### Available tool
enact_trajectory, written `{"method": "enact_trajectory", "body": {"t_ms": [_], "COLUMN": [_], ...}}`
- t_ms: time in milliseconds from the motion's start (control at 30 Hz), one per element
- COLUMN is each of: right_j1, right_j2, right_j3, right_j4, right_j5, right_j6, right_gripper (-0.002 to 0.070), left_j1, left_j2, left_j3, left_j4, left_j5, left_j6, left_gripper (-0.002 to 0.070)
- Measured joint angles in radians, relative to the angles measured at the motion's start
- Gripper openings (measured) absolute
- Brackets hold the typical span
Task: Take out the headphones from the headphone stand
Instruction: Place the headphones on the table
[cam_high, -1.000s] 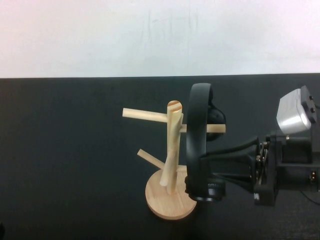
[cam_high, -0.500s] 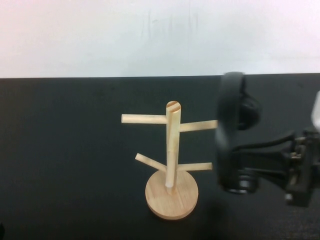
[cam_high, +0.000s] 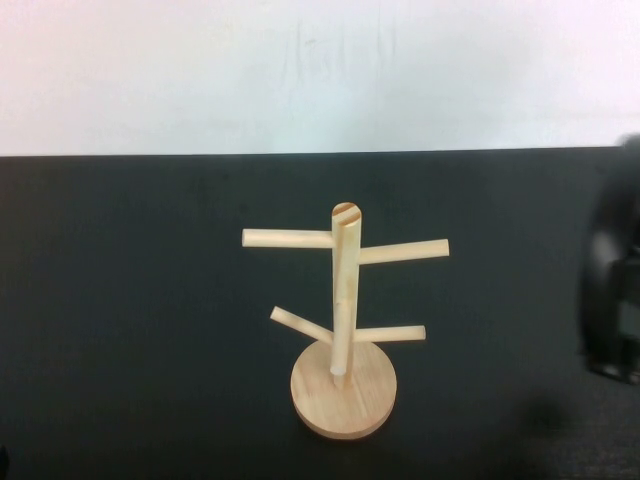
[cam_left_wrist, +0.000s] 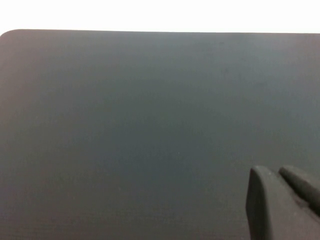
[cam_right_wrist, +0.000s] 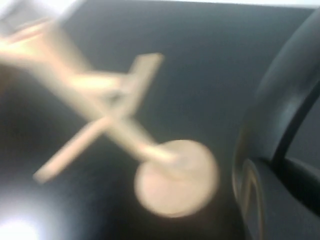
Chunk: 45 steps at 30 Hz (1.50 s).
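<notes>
1. The table (cam_high: 130, 300) is a wide black surface that carries the stand; behind it runs a plain white wall (cam_high: 300, 70).

2. The stand (cam_high: 343, 320) sits upright about mid-table – a round wooden disc base, a post rising from it, and four thin pegs. Two upper pegs point out to either side near the post's top, and two shorter ones angle out lower down. All four pegs are bare. In the right wrist view the stand (cam_right_wrist: 115, 125) shows blurred, top of the post nearest the camera, with nothing touching it.

3. The headphones (cam_high: 612, 290) are off the stand and well to its right, a dark blurred shape at the very edge of the high view, reaching from about the table's back edge down to the level of the base. In the right wrist view the headphones (cam_right_wrist: 280, 135) fill the near side – a wide curved black band over a dark rounded cup – clear of the stand.

4. The right gripper cannot be made out in the high view, but in the right wrist view its fingers can just be told from the black of the headphones, and it is clenched on them. It lies to the right of the stand, by the headphones.

5. The left gripper (cam_left_wrist: 285, 195) shows only in the left wrist view, as two dark fingertips lying close together over bare black table, grasping nothing. The stand is nowhere in that view.
</notes>
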Motion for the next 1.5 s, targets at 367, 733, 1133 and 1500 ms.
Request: {"method": "enact_trajectory", "body": {"t_ms": [367, 733, 1133, 1500], "right_j1": [-0.031, -0.029, -0.029, -0.029], "right_j2": [0.195, 0.531, 0.483, 0.021], "right_j3": [0.0, 0.0, -0.002, -0.002], "right_j4": [-0.189, -0.104, 0.06, -0.006], "right_j5": [-0.144, -0.172, -0.182, 0.076], "right_j6": [0.313, 0.27, 0.05, -0.094], "right_gripper": [0.0009, -0.0003, 0.0209, 0.0223], "left_j1": [0.0, 0.0, 0.0, 0.0], "left_j2": [0.0, 0.0, 0.0, 0.0], "left_j3": [0.0, 0.0, 0.0, 0.0], "left_j4": [0.0, 0.0, 0.0, 0.0], "left_j5": [0.0, 0.0, 0.0, 0.0], "left_j6": [0.0, 0.0, 0.0, 0.0], "left_gripper": [0.0002, 0.0002, 0.0002, 0.0002]}}
